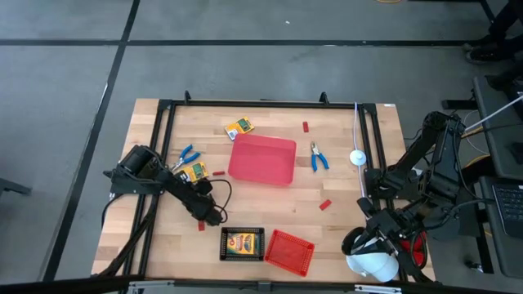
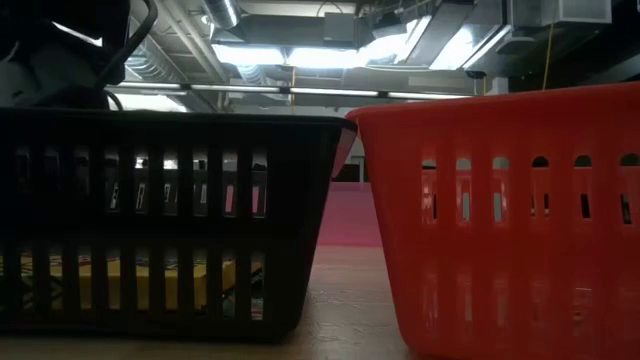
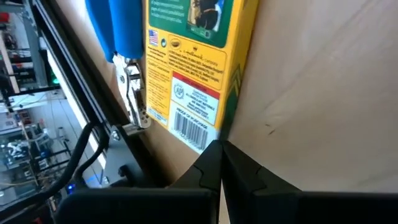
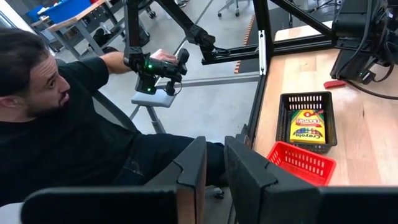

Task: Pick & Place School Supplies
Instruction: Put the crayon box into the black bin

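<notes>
The wooden desk (image 1: pixel 270 204) carried everything, with the large red tray (image 1: pixel 262 159) lying near its middle. At the near edge sat a black basket (image 1: pixel 243 244) holding one yellow-and-green card box (image 1: pixel 242 244), and touching its right side was an empty red mesh basket (image 1: pixel 289 250); the low view looked straight at the walls of these two. The left arm reached across the left part of the desk, its left tool (image 1: pixel 214 214) low over the wood just beyond the black basket, fingers (image 3: pixel 211 168) pressed together on nothing. In its wrist view a second card box (image 1: pixel 195 171) lay just ahead of the fingertips, with a blue-handled plier tool (image 1: pixel 187 154) beside it near the frame rail. The right arm waited folded off the right near corner of the desk, its right tool (image 4: pixel 213 163) pointing out over the edge toward a seated person (image 4: pixel 56 118), fingers slightly apart and empty. A third card box (image 1: pixel 239 127) lay beyond the tray's left corner, and another blue-handled plier tool (image 1: pixel 318 157) lay just right of the tray. Tiny red blocks were scattered: one (image 1: pixel 306 126) beyond the tray, one (image 1: pixel 325 204) on its near right, one (image 1: pixel 218 173) near the second card box.
</notes>
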